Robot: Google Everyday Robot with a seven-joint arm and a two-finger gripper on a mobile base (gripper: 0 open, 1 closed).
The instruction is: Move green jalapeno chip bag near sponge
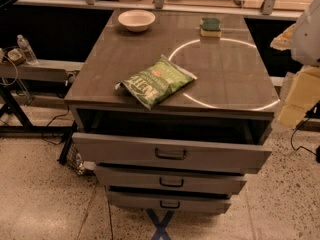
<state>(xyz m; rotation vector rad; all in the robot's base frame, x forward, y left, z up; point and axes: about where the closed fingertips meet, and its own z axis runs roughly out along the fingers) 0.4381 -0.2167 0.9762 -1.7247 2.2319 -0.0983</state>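
Lab workspace, steel drawer cabinet (125,151), trailing cables (52,121), speckled floor (45,194)

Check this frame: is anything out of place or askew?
All three drawers stand pulled out, the top one furthest. The green jalapeno chip bag lies askew at the cabinet top's front edge, far from the sponge. The gripper is partly in view.

The arm (309,29) shows only in part, along the right edge of the frame; its upper section is a rounded white shell in the upper right, cut off by the border; below it, at mid-height on the right edge, hangs a pale cream, blocky section that appears to be the gripper (301,96); this section slants downward and to the left, its lower end at the right-centre of the frame; the rest lies outside the frame.
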